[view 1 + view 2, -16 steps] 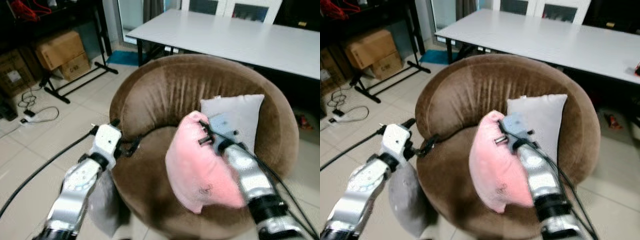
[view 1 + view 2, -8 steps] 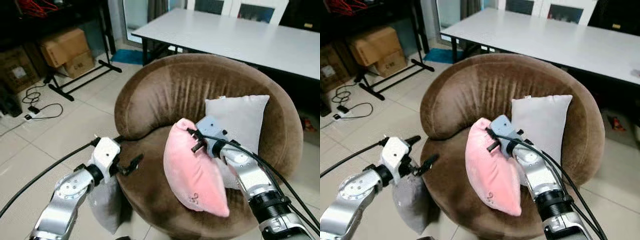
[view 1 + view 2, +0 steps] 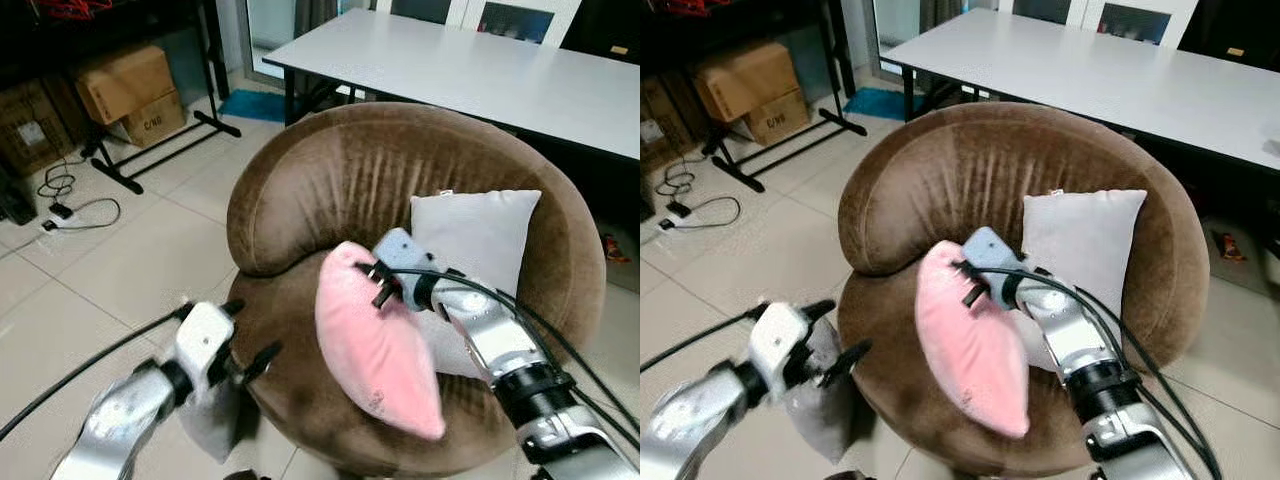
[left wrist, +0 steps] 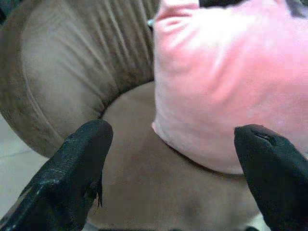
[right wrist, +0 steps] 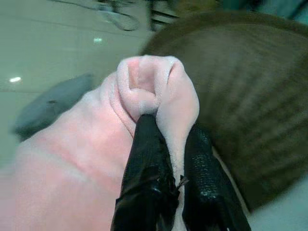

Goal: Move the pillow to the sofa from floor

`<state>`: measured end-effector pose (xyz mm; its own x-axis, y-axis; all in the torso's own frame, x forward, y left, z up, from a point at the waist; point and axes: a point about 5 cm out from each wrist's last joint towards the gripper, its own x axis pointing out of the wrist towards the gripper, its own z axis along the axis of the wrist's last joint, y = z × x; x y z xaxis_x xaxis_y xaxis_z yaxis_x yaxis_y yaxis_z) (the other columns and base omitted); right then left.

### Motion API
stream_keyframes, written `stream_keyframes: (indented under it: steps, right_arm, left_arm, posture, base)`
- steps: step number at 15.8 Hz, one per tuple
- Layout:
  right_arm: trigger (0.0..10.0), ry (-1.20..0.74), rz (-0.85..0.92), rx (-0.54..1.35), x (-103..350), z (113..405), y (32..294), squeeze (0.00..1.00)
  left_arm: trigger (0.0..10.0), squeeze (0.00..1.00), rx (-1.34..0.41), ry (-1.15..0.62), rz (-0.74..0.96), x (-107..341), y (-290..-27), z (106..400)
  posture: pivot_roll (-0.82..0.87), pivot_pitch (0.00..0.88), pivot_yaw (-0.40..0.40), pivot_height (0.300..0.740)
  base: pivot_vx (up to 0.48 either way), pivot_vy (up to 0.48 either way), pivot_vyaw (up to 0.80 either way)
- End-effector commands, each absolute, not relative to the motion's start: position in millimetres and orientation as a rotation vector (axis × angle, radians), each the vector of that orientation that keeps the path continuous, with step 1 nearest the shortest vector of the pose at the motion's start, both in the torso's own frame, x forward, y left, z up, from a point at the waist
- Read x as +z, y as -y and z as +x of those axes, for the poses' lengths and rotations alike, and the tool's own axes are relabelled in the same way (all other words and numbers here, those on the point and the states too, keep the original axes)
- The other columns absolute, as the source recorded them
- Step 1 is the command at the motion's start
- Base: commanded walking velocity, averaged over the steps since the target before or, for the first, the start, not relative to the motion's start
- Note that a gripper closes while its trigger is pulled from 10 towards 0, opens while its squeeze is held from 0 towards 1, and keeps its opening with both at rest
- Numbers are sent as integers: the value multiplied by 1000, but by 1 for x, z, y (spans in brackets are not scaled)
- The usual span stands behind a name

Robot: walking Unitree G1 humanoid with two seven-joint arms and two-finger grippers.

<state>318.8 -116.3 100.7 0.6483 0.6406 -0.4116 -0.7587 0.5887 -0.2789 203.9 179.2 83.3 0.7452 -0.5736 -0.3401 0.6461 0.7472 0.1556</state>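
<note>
A pink pillow (image 3: 375, 350) hangs upright over the seat of the round brown sofa (image 3: 330, 190). My right gripper (image 3: 372, 283) is shut on the pillow's bunched top corner (image 5: 154, 84), with both black fingers (image 5: 147, 159) pinching the fabric. The pillow's lower end is close to the seat cushion near the front rim; I cannot tell whether it touches. My left gripper (image 3: 250, 332) stands open, fingers spread wide, at the sofa's front left edge, facing the pink pillow (image 4: 231, 86) with nothing between them.
A light grey pillow (image 3: 480, 235) leans on the sofa's backrest. A darker grey cushion (image 3: 215, 425) lies on the tiled floor under my left arm. Behind the sofa stands a white table (image 3: 480, 70); cardboard boxes (image 3: 125, 90), a black stand and cables (image 3: 70, 205) are at far left.
My right gripper has carried the pink pillow leftward over the seat. My left arm has dropped lower and drawn back from the sofa's rim.
</note>
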Motion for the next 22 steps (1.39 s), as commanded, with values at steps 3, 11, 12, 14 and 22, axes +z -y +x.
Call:
stream_keyframes:
  steps: [3, 11, 12, 14, 22]
  right_arm:
    - [10000, -234, -480, 912, 126, 312, 120, 0]
    - [10000, -340, -584, 729, 132, 318, 139, 0]
    - [10000, -352, -596, 692, 129, 321, 138, 0]
    - [10000, -343, -598, 615, 121, 334, 128, 0]
    - [10000, -145, -1088, 356, 139, 395, 109, 1000]
  left_arm:
    - [10000, 0, -684, -292, 268, 86, -180, 198]
    - [10000, 0, -680, -302, 273, 89, -180, 201]
    - [10000, 0, -680, -302, 273, 89, -180, 202]
    - [10000, 0, -682, -303, 273, 89, -180, 204]
    - [10000, 0, -686, -299, 314, 91, -184, 218]
  posture:
    - [-20, 0, -53, 740]
    - [-22, 0, -47, 740]
    - [-23, 0, -44, 740]
    - [-26, 0, -36, 740]
    - [-26, 0, -12, 740]
  base:
    - [0, 0, 0]
    - [0, 0, 0]
    - [0, 0, 0]
    - [0, 0, 0]
    - [0, 0, 0]
